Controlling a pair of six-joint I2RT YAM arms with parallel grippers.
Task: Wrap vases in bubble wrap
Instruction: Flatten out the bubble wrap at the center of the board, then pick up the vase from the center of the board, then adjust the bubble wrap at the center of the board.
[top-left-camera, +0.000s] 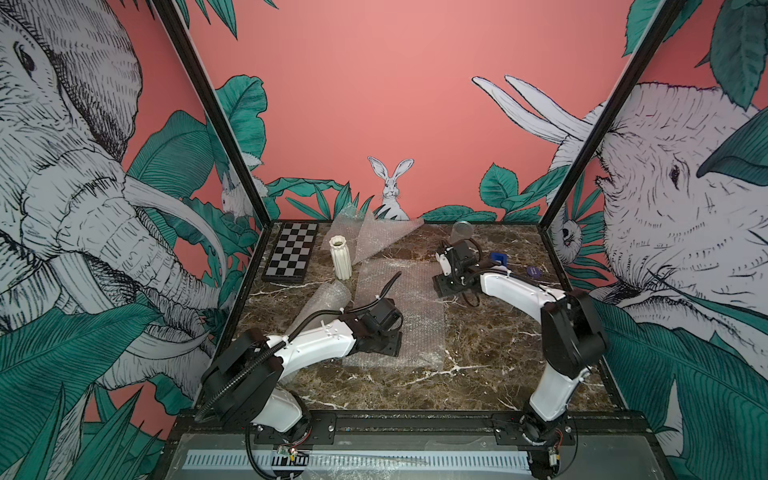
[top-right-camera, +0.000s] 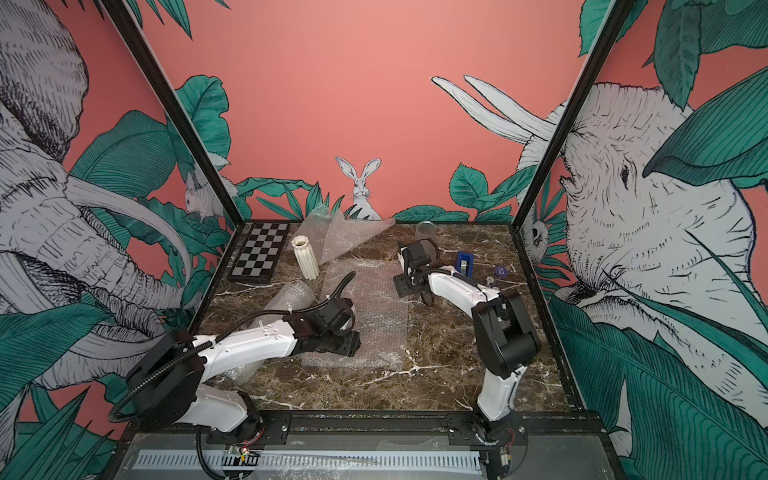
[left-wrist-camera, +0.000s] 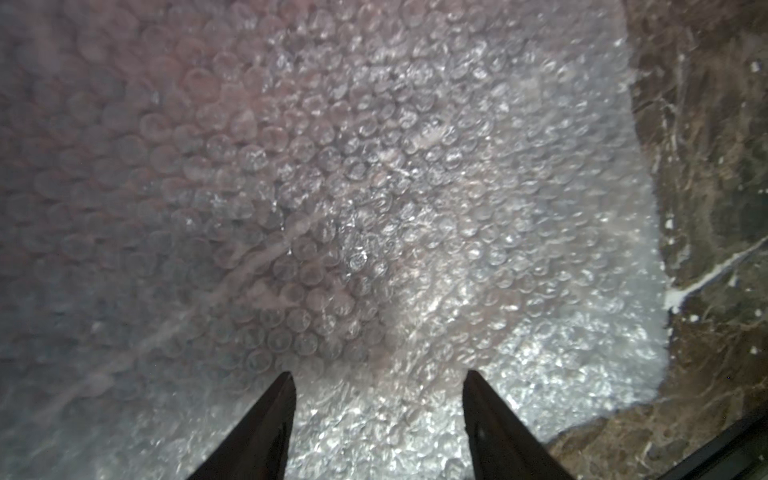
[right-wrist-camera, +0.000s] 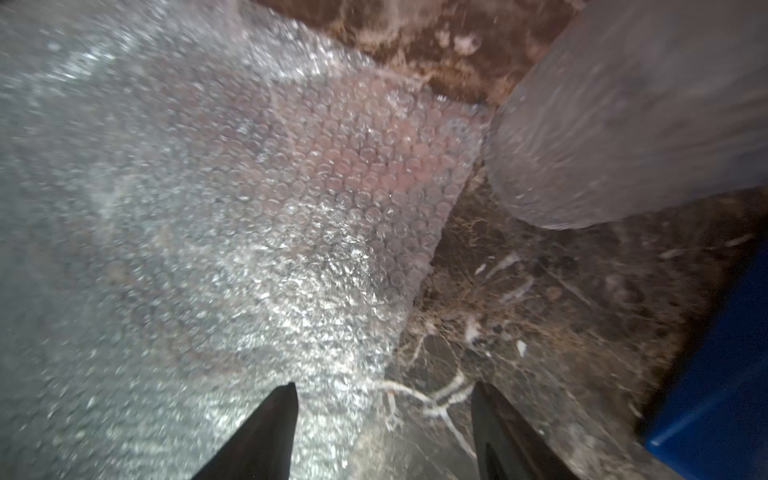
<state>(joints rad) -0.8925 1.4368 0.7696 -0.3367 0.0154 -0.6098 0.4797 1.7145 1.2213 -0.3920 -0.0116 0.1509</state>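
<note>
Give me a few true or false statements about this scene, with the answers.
1. The white fluted vase stands upright beside the chequered board. True.
2. The left gripper holds that vase. False: its jaws are open and empty over the flat bubble wrap sheet.
3. The blue tape dispenser sits on the board. False: it sits on the marble table.
4. The glass vase stands near the table's back edge. True.

Tabletop (top-left-camera: 478, 353): dark brown marble look, white veins, smooth, slight sheen. Bubble wrap (top-left-camera: 411, 291): clear plastic, bumpy, glinting. Fluted vase (top-left-camera: 340, 257): matt white, ceramic-looking, ribbed. Glass vase (top-left-camera: 462, 230): clear, smooth. Chequered board (top-left-camera: 291, 253): glossy black and grey squares. Tape dispenser (top-left-camera: 498, 259): blue plastic, smooth.
</note>
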